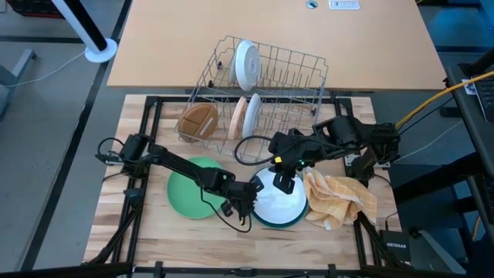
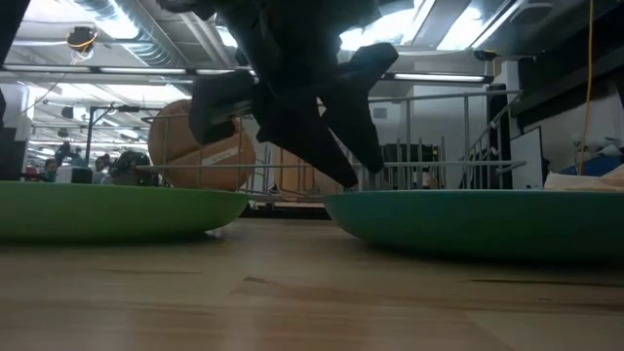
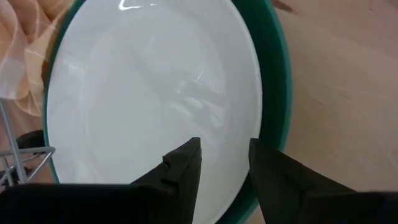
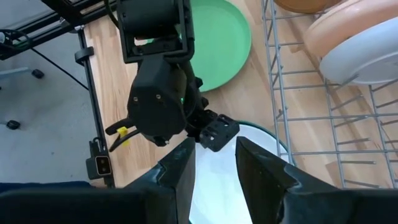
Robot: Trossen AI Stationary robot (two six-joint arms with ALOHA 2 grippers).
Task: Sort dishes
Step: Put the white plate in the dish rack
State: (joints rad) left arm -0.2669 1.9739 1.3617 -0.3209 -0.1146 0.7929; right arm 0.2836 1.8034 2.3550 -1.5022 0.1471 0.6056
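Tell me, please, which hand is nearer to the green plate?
Left. The left hand hangs just beside the green plate, at the white plate's edge; the right hand is over the white plate, farther off.

surface: wooden table [image 1: 154,239] carrying all | lying on it: green plate [image 1: 189,193], teal plate [image 1: 285,222] under a white plate [image 1: 279,201], yellow checked cloth [image 1: 340,199] | wire rack [image 1: 266,96] standing at far edge
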